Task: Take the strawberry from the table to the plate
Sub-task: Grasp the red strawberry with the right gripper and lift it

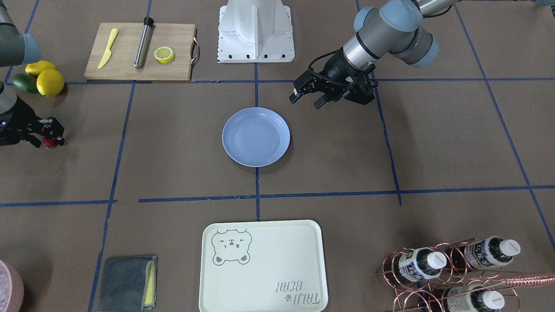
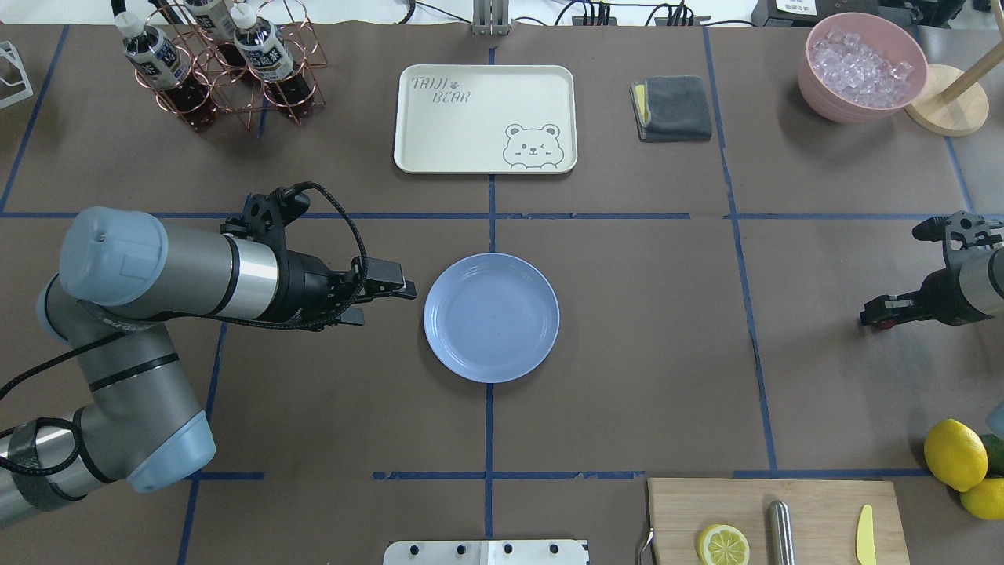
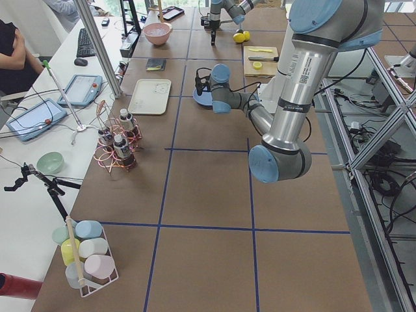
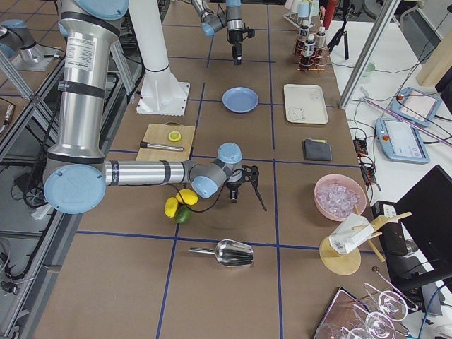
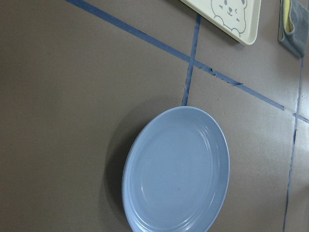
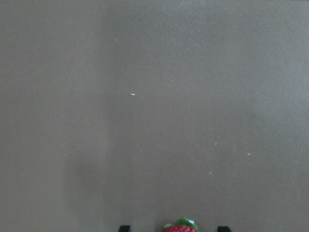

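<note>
Bare brown worktop [image 2: 667,329] lies unobstructed between the right pincer [image 2: 872,314] and the light-blue plate [image 2: 492,317]. The left pincer [image 2: 390,304] hovers just beside the plate's opposite rim. The lemons [image 2: 954,453] sit well off that line.

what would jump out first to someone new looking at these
The empty blue plate sits at the centre of the table, with the left gripper hovering open beside it. Far out on the robot's right, the right gripper is low over the table, its fingers straddling a small red strawberry.
</note>
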